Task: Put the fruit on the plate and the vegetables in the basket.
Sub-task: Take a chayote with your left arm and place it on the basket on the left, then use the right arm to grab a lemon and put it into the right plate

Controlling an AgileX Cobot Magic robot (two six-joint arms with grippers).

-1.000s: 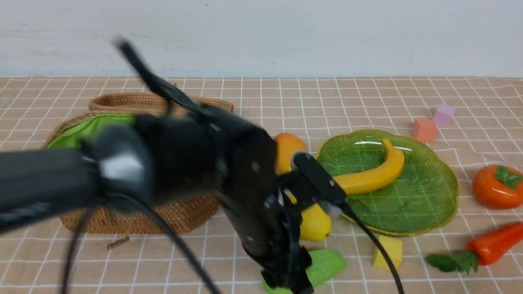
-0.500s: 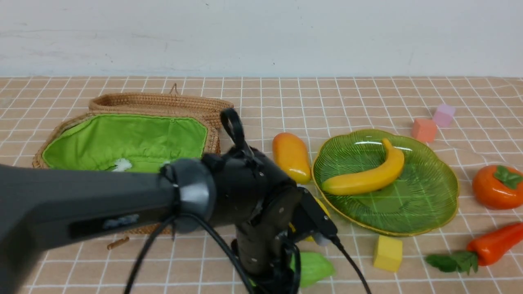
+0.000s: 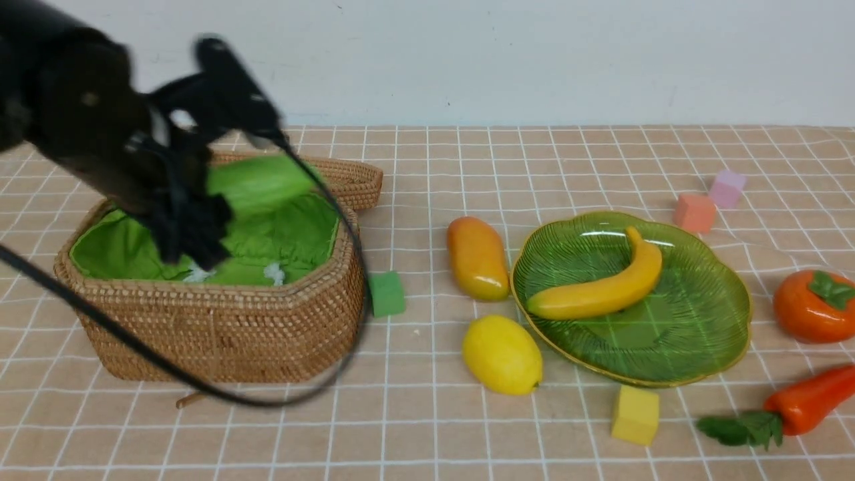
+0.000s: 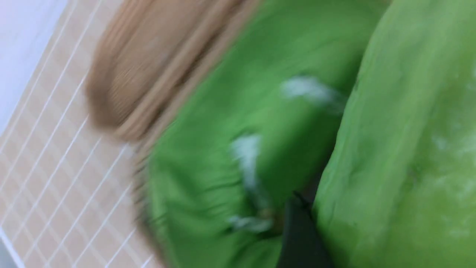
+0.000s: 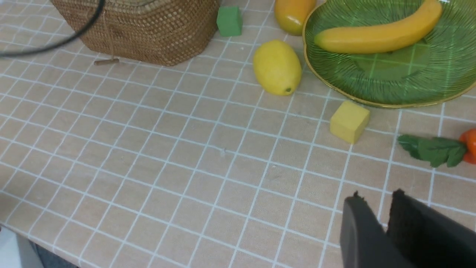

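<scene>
- The left end effector [image 3: 190,230] is clamped on the cucumber [image 3: 257,184]. In the left wrist view one black finger [image 4: 301,238] presses against its pale green, ridged skin. Both are blurred, so the exact bite is hard to read.
- The cucumber hangs over the open basket [image 3: 220,327], not yet released. This vegetable is nearly delivered, as I judge it.
- The basket is octagonal, tightly woven brown wicker with a soft, crumpled bright green fabric lining. Its matching lid [image 3: 334,174] lies just behind it.
- No eggplant shows anywhere – whether it lies in the basket, I cannot tell.
- The right end effector [image 5: 386,208] is almost closed, with only a slit between its dark pads. It grips nothing and hovers over bare counter [image 3: 427,434], which is covered by a tan checked cloth.
- On the plate [image 3: 728,334] – translucent green ribbed glass with a scalloped, gold-tinted rim – lies only the banana [image 3: 601,287], glossy and curved.
- Three fruits are left:
  - the oblong mango [image 3: 477,257], just beside the plate's rim;
  - the smooth lemon [image 3: 501,354], near it;
  - the round persimmon [image 3: 811,307], with its leaf cap, beyond the plate's right side.
- The red-orange carrot [image 3: 808,397], with green leaves, also waits on the counter.
- The matte foam cubes are not part of the sorting: green [image 3: 387,294], yellow [image 3: 634,414], orange [image 3: 693,212] and lilac [image 3: 727,188].
</scene>
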